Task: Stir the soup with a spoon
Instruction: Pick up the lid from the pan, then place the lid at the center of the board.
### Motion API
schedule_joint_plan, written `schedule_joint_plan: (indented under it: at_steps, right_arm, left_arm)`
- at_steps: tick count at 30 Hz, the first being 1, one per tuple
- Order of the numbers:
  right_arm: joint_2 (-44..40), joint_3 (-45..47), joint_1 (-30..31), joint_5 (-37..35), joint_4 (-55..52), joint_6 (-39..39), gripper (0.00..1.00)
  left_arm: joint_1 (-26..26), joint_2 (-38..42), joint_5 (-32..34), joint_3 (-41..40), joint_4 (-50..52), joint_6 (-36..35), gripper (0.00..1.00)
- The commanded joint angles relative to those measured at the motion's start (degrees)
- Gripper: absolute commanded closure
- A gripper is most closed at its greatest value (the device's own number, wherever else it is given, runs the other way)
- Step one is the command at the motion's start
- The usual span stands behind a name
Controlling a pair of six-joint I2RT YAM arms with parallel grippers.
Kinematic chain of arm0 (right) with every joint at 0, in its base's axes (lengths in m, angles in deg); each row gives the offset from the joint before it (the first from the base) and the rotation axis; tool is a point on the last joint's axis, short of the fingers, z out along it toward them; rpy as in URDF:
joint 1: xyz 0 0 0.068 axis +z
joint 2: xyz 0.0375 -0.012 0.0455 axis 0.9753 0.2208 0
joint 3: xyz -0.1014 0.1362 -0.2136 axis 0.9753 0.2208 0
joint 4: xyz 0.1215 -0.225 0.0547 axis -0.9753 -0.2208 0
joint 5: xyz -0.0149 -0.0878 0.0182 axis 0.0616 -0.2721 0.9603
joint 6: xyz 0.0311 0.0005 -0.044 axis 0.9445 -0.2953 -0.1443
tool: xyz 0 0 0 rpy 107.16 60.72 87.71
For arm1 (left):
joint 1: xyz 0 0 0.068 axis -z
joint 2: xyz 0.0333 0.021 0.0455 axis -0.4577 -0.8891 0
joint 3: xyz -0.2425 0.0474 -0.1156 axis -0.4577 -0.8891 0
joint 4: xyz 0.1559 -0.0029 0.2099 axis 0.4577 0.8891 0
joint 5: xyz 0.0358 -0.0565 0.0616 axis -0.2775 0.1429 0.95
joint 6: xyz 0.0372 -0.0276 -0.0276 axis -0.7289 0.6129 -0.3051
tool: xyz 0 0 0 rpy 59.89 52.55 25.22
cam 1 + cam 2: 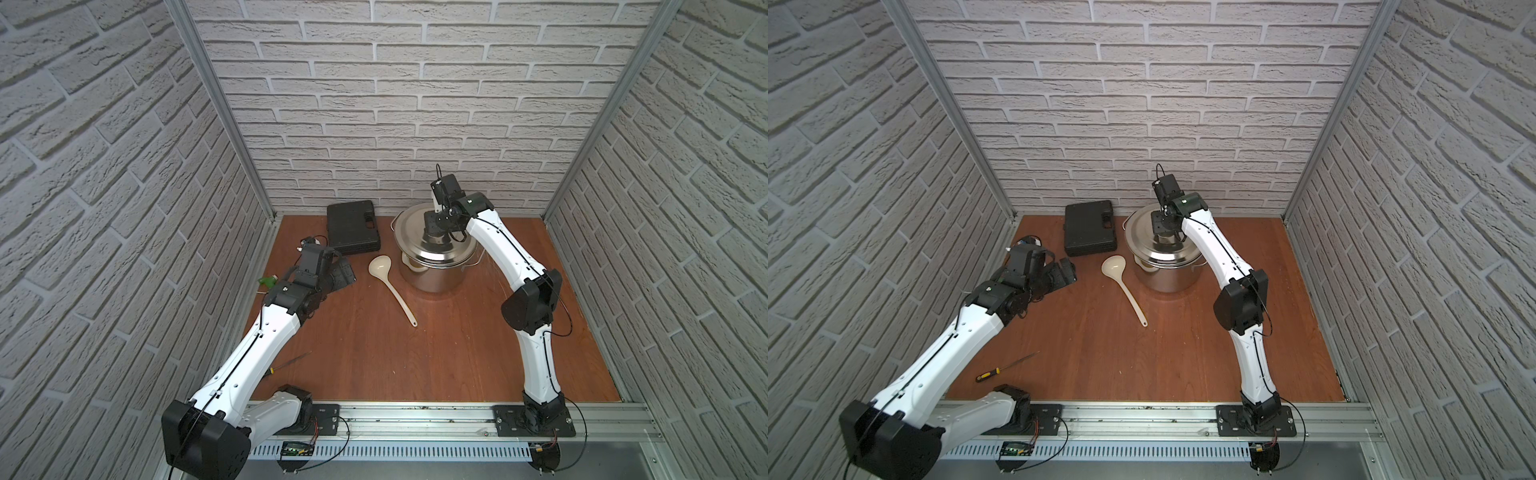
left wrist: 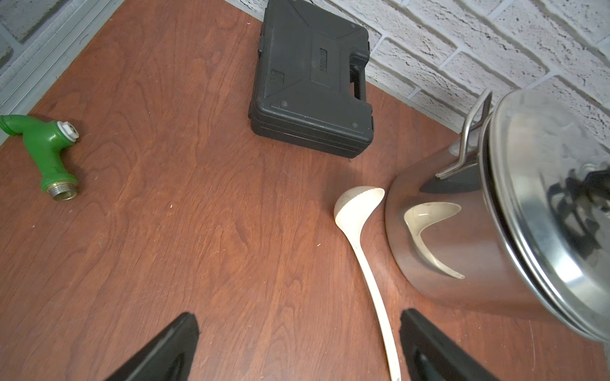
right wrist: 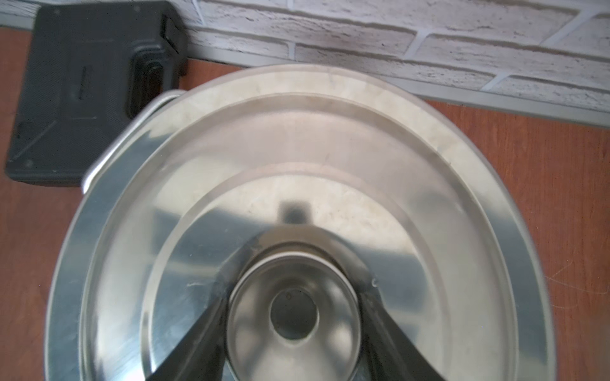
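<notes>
Where the spoon lies: flat on the table, bowl up and just beside the pot, handle running away from the pot toward the front edge; nothing holds it. Both top views show it between the two arms.
Pot: upright near the back wall; its shiny side mirrors the spoon's bowl. Its inside is hidden.
Lid: over the pot's mouth; whether it rests on the rim or is raised off it I cannot tell.
Right gripper: above the lid, its fingers clenched on either side of the knob.
Left gripper: released, fingers spread wide, hanging over the table left of the spoon; in the wrist view the handle passes between them, untouched.
Black case: closed, against the back wall, left of the pot.
Green fitting: near the left wall.
Screwdriver: near the front, by the left arm.
</notes>
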State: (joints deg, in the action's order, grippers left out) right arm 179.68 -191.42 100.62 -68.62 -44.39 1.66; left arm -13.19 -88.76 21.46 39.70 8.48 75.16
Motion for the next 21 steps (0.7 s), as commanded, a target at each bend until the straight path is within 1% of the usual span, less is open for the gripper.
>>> schedule_joint_plan:
  at_steps: [1, 6, 7, 10, 12, 15, 19, 21]
  right_arm:
    - [-7.3, -3.4, 0.3, -0.1, 3.4, -1.4, 0.98]
    - [-11.4, -3.6, -1.5, -3.0, 3.2, -2.1, 0.97]
    - [-12.0, -3.5, -2.4, -3.6, 2.9, -2.3, 0.97]
    - [-17.1, -1.6, -7.0, -4.3, 1.9, -1.4, 0.97]
    - [-21.0, 3.1, -11.5, -4.1, 2.6, 0.1, 0.97]
    - [-28.1, 14.6, -19.0, -3.5, 6.3, 2.5, 0.97]
    - [-35.8, 31.4, -30.1, 1.0, 11.5, 8.8, 0.97]
    - [-38.3, 38.8, -34.3, 3.3, 14.3, 11.4, 0.97]
  left_arm:
    - [0.0, 1.7, 0.8, -1.1, -2.0, 1.0, 0.02]
    - [0.2, 2.8, 1.1, -1.6, -1.7, 0.7, 0.02]
    - [0.2, 3.1, 1.2, -1.7, -1.6, 0.7, 0.02]
    - [0.2, 4.1, 1.4, -2.2, -1.6, 0.5, 0.02]
    - [0.1, 4.6, 1.3, -2.6, -1.7, 0.5, 0.02]
    - [0.1, 4.8, 0.5, -3.3, -2.4, 0.4, 0.02]
    - [0.1, 3.7, -1.9, -3.6, -4.1, -0.3, 0.02]
    - [0.0, 2.7, -3.5, -3.1, -5.0, -1.4, 0.02]
